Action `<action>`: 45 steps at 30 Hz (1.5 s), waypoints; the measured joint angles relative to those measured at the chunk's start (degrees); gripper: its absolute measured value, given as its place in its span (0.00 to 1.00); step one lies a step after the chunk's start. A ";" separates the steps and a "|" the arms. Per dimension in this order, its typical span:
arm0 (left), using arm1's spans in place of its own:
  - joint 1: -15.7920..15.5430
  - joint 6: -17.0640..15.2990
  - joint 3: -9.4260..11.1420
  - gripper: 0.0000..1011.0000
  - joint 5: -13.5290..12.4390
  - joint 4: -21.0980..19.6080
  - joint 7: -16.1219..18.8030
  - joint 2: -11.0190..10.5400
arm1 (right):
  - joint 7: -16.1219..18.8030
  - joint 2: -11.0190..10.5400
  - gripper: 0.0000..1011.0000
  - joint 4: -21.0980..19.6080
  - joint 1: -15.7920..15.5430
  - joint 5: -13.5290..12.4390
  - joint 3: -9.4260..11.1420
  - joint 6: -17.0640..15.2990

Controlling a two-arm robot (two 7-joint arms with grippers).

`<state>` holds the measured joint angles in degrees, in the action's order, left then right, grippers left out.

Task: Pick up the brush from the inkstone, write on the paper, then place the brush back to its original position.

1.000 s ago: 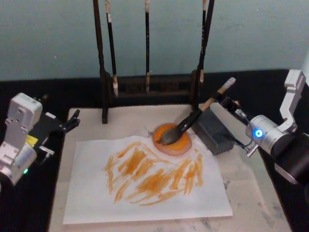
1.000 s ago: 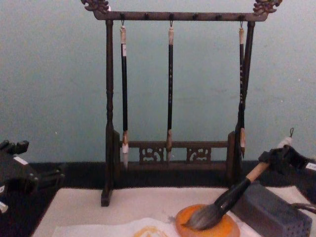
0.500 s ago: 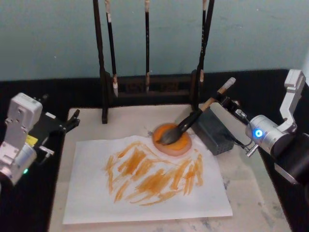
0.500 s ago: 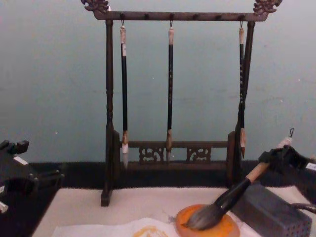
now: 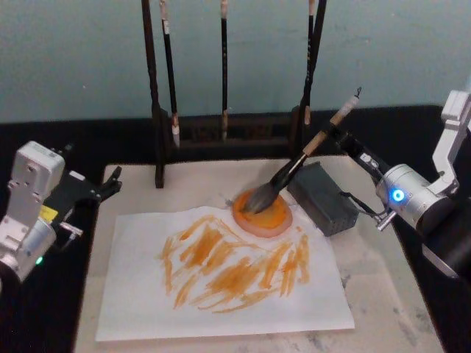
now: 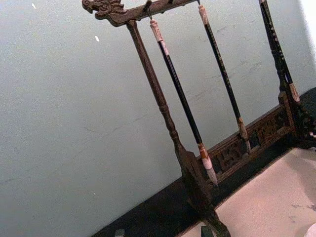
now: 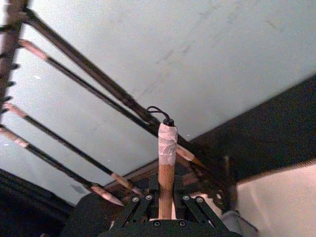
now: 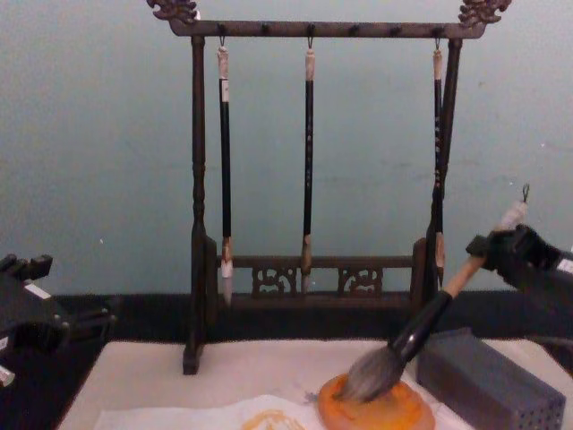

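My right gripper (image 5: 333, 135) is shut on the tan handle of the brush (image 5: 294, 168), high up near its white end cap. The brush slants steeply down to the left, and its bushy bristles rest at the surface of the round orange inkstone (image 5: 274, 220). From the chest view the brush (image 8: 421, 327) rises from the inkstone (image 8: 394, 414) to the right gripper (image 8: 497, 253). The right wrist view shows the handle (image 7: 166, 163) clamped between the fingers. The paper (image 5: 132, 294), covered with orange strokes, lies in front of the inkstone. My left gripper (image 5: 99, 176) stays parked, open, at the mat's left edge.
A grey perforated block (image 5: 324, 197) sits just right of the inkstone, under the brush handle. A dark wooden rack (image 5: 224, 136) with three thin hanging brushes stands behind. The beige mat (image 5: 375, 294) has free room at the right of the paper.
My right gripper has risen and moved back a little, tipping the brush more upright. The bristles have lifted from lying flat in the inkstone. The left arm has not moved.
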<state>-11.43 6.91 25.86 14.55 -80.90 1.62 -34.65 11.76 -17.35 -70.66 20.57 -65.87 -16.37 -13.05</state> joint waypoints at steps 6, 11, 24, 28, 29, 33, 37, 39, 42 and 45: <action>0.00 0.00 0.00 0.99 0.00 0.00 0.00 0.00 | 0.06 -1.07 0.17 -3.49 -1.20 -0.10 -0.78 1.11; 0.00 0.00 0.00 0.99 0.00 0.00 0.00 0.00 | 0.49 -2.39 0.17 -6.82 -1.91 1.67 -2.77 2.76; 0.00 0.00 0.00 0.99 0.00 0.00 0.00 0.00 | 3.34 -4.44 0.17 -11.74 -1.36 7.90 -8.52 5.93; 0.00 0.00 0.00 0.99 0.00 0.00 0.00 0.00 | 4.56 -4.46 0.17 -12.05 -0.42 11.25 -10.75 6.64; 0.00 0.00 0.00 0.99 0.00 0.00 0.00 0.00 | 4.73 -4.40 0.17 -12.06 -0.28 11.81 -11.08 6.73; 0.00 0.00 0.00 0.99 0.00 0.00 0.00 0.00 | 5.82 -3.81 0.17 -11.98 0.65 14.96 -12.69 7.23; 0.00 0.00 0.00 0.99 0.00 0.00 0.00 0.00 | 6.47 -3.28 0.17 -11.77 1.18 16.81 -13.69 7.67; 0.00 0.00 0.00 0.99 0.00 0.00 0.00 0.00 | 6.95 -2.87 0.17 -11.71 1.50 18.06 -14.31 7.95; 0.00 0.00 0.00 0.99 0.00 0.00 0.00 0.00 | 7.59 -2.38 0.17 -11.68 1.88 19.74 -15.20 8.12; 0.00 0.00 0.00 0.99 0.00 0.00 0.00 0.00 | 8.20 -1.97 0.17 -11.67 2.16 21.35 -16.06 8.34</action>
<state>-11.43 6.91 25.86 14.55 -80.90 1.62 -34.65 19.96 -19.32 -82.32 22.73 -44.52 -32.43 -4.71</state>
